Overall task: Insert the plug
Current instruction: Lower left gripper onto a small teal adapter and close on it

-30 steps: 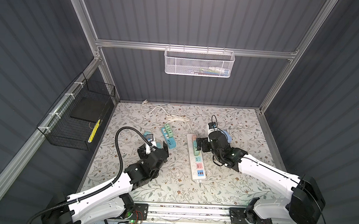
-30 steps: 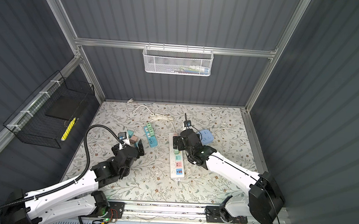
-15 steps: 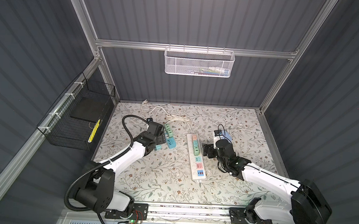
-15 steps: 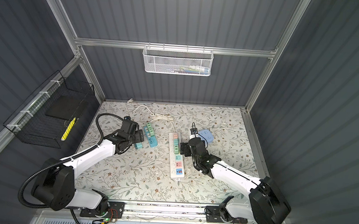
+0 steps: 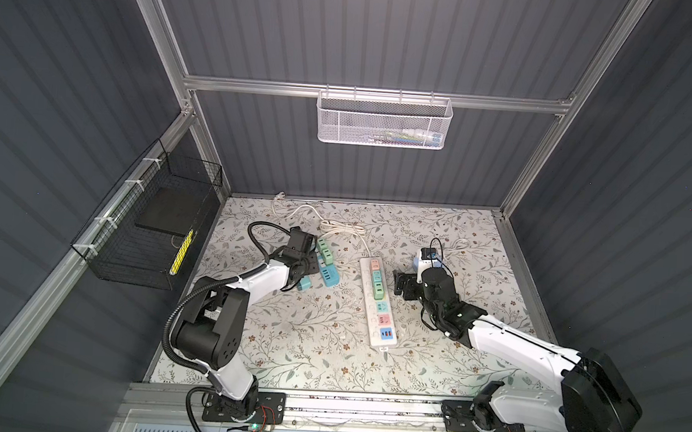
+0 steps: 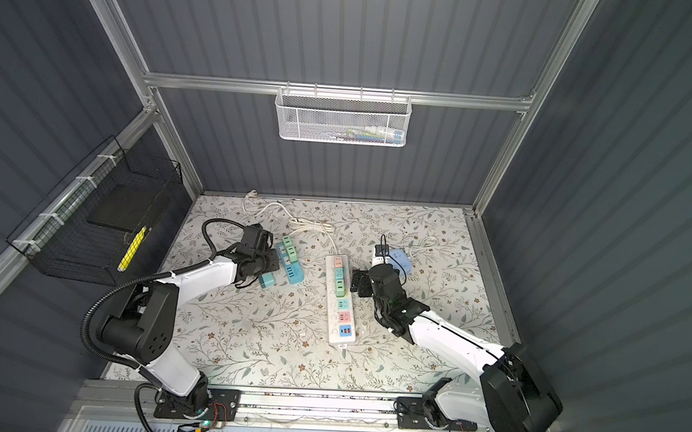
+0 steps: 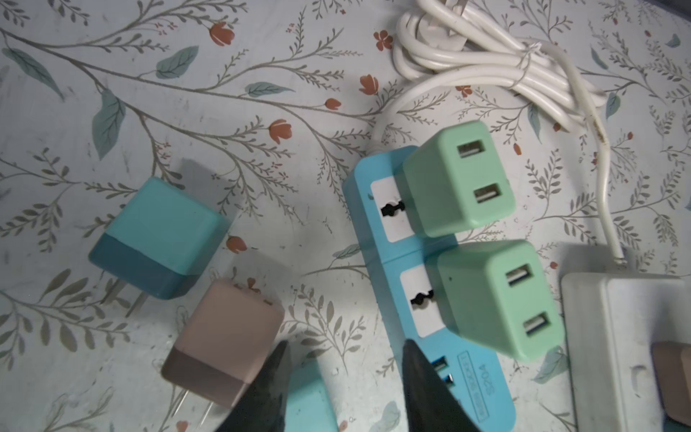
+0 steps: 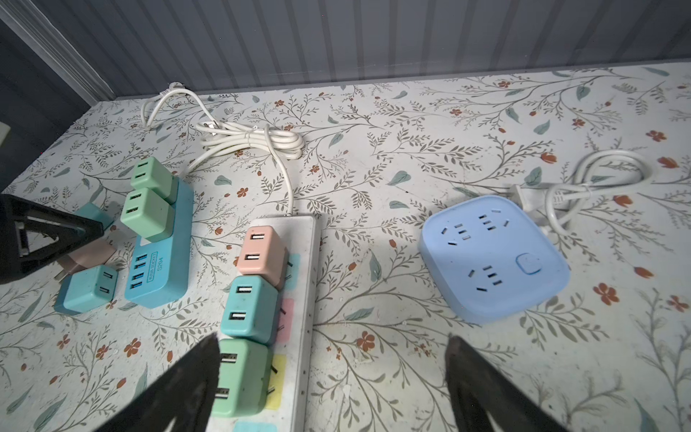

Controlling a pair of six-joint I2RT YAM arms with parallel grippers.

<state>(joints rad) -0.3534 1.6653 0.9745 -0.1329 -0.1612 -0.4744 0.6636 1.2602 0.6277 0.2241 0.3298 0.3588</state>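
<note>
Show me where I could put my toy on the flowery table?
Bare table lies in front, between the white strip and the front rail, and far right, beside the square blue socket. Crowded: around the blue strip and loose plugs.

Overall: in both top views the flowered table (image 5: 307,335) is the bright part, while the ribbed grey walls (image 5: 74,81) around it stay dim.
Source: light falls from above; the white mesh basket (image 5: 382,119) at upper centre is well lit.
Glare: the table washes out pale at lower centre of the frame.
Shadows: soft and short — a grey one lies just beside the teal plug (image 7: 157,232).
Edges: the metal rails (image 5: 152,16) splay outward toward the upper corners.
Focus: top views fairly sharp; the fingers (image 8: 486,392) of the right gripper (image 8: 332,338) are blurred, the table beyond them crisp.
</note>
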